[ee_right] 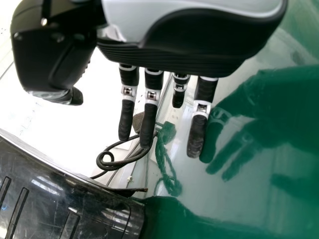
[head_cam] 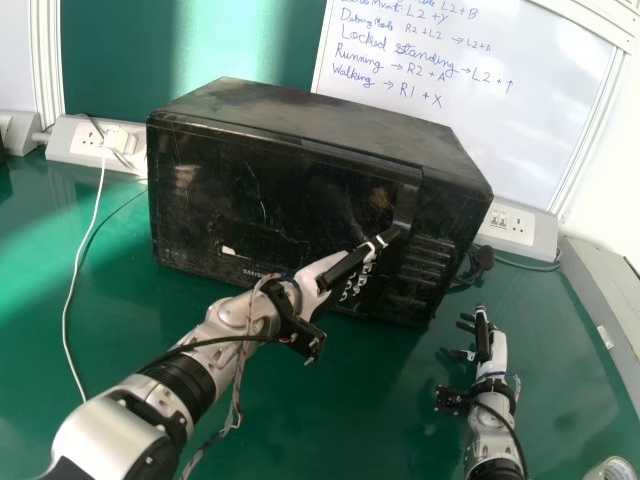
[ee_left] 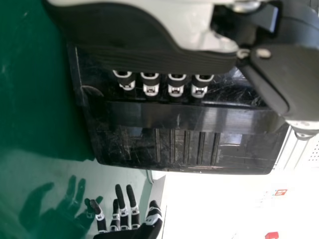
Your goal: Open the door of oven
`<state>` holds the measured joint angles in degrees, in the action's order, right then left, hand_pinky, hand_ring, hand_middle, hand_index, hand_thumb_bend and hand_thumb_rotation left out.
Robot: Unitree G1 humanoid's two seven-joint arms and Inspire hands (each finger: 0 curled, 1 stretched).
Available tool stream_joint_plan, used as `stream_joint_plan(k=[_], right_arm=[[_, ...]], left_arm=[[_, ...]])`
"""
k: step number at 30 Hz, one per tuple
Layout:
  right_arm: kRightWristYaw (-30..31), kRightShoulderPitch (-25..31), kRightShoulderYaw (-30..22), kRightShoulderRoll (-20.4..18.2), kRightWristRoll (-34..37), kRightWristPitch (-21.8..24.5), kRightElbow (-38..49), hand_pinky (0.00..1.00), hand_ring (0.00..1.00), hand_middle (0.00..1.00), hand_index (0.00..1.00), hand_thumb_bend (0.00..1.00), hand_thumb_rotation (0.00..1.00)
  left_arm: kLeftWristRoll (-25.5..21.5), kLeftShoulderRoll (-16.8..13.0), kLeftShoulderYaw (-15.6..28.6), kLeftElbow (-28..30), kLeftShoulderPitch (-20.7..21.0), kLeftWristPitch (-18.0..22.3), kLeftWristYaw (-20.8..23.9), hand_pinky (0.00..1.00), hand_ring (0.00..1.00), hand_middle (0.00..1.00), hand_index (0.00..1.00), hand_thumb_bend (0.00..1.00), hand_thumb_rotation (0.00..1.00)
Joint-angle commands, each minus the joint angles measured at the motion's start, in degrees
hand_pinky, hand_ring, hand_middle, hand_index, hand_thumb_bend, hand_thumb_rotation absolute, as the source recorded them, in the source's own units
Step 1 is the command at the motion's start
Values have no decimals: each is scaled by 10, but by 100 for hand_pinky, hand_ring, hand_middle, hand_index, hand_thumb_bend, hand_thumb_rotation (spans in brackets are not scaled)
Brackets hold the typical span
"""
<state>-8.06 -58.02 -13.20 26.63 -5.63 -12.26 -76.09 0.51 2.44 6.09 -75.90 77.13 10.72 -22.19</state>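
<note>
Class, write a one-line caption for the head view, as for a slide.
Robot's left hand at the door handle of a closed black microwave oven, right hand above the green table.

Left hand (head_cam: 318, 275) extended forward; right hand (head_cam: 498, 352) open.

Whiteboard (head_cam: 500, 135) says "Running" and "Walking" — oven (head_cam: 285, 205) bears lettering (head_cam: 258, 273).

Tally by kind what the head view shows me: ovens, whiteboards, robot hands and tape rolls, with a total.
Ovens: 1, the black oven
Whiteboards: 1, the whiteboard behind it
Robot hands: 2, left robot hand and right robot hand
Tape rolls: 1, the tape roll, partly cut off
Total: 5
</note>
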Motion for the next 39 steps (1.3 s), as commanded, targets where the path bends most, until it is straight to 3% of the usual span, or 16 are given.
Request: stream_joint_plan(k=[1,14,20,39], right_arm=[[2,-1,2,-5,1,7,-5,40,52,65,65,61,98],[-2,0,0,-6,5,6,-5,39,50,65,65,62,96],[-5,-1,3,-6,4,7,-5,38,50,65,66,61,96],[-4,-1,3,-6,5,8,-4,37,49,64,64,63,97]], left_arm=[[16,11,-10,-6,10,9,5,86,93,96,98,100,95],[-3,25,28,-9,19,-16,-8,76,83,91,98,100,96],[-2,28,33,-9,26,-24,-23,77,81,86,96,100,95],[-4,41,44,-8,27,-14,-57,66,71,84,90,100,93]])
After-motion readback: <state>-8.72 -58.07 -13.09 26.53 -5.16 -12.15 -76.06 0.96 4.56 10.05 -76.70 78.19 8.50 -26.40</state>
